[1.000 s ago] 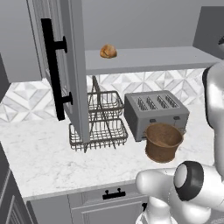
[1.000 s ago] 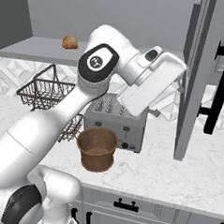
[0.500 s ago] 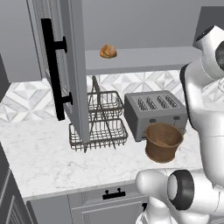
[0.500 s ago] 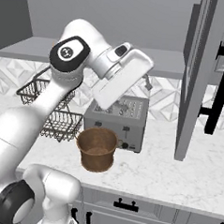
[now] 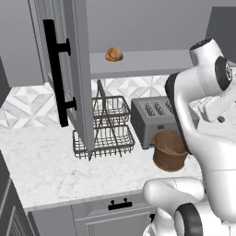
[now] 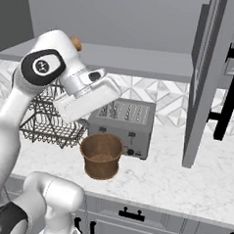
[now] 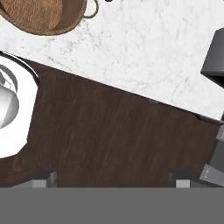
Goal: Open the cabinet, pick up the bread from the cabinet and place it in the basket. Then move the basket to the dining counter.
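1. The arm has swung left across the toaster (image 6: 122, 125) within the last second, toward the open cabinet (image 5: 76, 73).
2. Claw (image 7: 113, 180) gapes wide, empty.
3. Bread (image 5: 114, 54) waits on the shelf; basket (image 6: 101, 155) sits empty on the worktop (image 5: 46, 166).

We find no readable text, label, brand, number or sign on anything in these views of the kitchen.

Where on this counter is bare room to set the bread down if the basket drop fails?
Bare marble lies in front of the wire rack, toward the counter edge. It is crowded where the basket sits against the toaster.
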Controlling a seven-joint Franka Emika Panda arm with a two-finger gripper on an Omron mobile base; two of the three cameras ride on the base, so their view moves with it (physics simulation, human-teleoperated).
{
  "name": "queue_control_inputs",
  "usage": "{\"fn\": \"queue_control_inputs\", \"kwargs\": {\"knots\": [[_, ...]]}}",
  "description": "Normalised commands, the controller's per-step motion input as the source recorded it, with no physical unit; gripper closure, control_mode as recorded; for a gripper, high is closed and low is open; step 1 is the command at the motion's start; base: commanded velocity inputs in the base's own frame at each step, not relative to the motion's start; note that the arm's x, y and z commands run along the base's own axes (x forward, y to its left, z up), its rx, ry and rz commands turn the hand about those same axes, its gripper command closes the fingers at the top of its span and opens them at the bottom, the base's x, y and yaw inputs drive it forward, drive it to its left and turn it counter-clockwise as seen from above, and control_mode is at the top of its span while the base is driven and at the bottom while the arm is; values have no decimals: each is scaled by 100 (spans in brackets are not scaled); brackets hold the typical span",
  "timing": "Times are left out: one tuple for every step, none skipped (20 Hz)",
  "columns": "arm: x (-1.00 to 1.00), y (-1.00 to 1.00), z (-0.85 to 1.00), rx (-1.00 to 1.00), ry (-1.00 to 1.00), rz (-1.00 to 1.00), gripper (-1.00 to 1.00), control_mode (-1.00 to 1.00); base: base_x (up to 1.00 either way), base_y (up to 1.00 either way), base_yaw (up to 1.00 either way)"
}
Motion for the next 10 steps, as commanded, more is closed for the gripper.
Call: {"fn": "queue_control_inputs", "kwargs": {"knots": [[51, 100, -65, 34, -3, 0, -100, -100, 0, 0, 0], [34, 100, -68, 36, 0, 11, -100, -100, 0, 0, 0], [34, 100, -68, 36, 0, 14, -100, -100, 0, 0, 0], [43, 100, -69, 37, 0, 13, -100, -100, 0, 0, 0], [48, 100, -75, 38, 0, 12, -100, -100, 0, 0, 0], [56, 93, -74, 42, 0, 11, -100, -100, 0, 0, 0], [56, 86, -74, 43, 0, 10, -100, -100, 0, 0, 0], [56, 84, -71, 45, -2, 7, -100, -100, 0, 0, 0], [62, 76, -62, 50, -6, 5, -100, -100, 0, 0, 0], [51, 54, -56, 56, -7, 6, -100, -100, 0, 0, 0]]}}
